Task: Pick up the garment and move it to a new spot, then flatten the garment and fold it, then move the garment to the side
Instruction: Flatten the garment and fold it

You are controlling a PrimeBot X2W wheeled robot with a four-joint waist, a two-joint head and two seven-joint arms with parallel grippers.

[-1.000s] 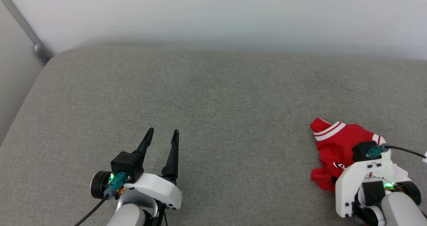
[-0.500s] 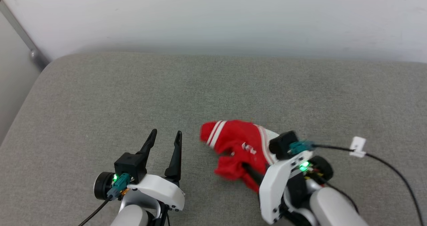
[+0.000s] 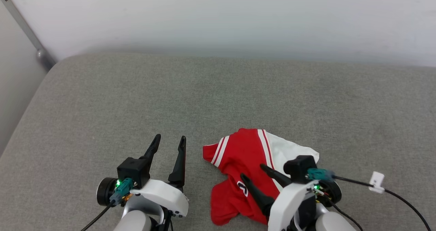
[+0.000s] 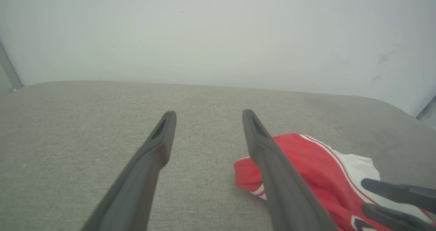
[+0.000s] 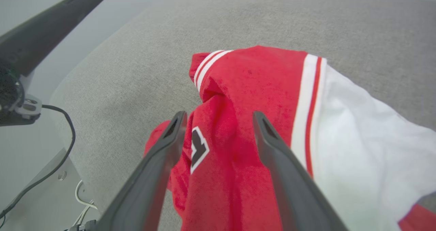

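A: Right hand first. How does it stand?

B: The right hand (image 3: pixel 252 171) sits at 5 o'clock in the head view. Its two fingers are spread wide and point to 10 o'clock. Nothing is clamped between them. They lie over the shirt (image 3: pixel 243 149), one on each side of a red fold that bears a black, white-edged mark. Whether the tips press the cloth, I cannot tell.

A: And the shirt?

B: It is crumpled on the grey pad (image 3: pixel 218 94), low and right of middle, right under that hand. A striped hem end pokes out at 10 o'clock and a white sleeve spills toward 2 o'clock. In the right wrist view its lowest red lobe lies near the pad's rounded edge.

A: The left hand?

B: The left hand (image 3: pixel 170 136) is at 7 o'clock, fingers well apart, gripping nothing and pointing to 12. Its nearer finger is just beside the striped hem, with a strip of pad between them.

A: Where is the room?

B: Bare pad runs from the shirt toward 12 o'clock as far as the far edge, which meets the wall (image 3: pixel 218 16). It also runs toward 10 o'clock to a rounded corner by a metal post (image 3: pixel 20 23). Toward 3 o'clock the pad goes on to the frame's edge. At 4 o'clock a cable (image 3: pixel 402 197) with a white tag (image 3: pixel 376 182) crosses it.
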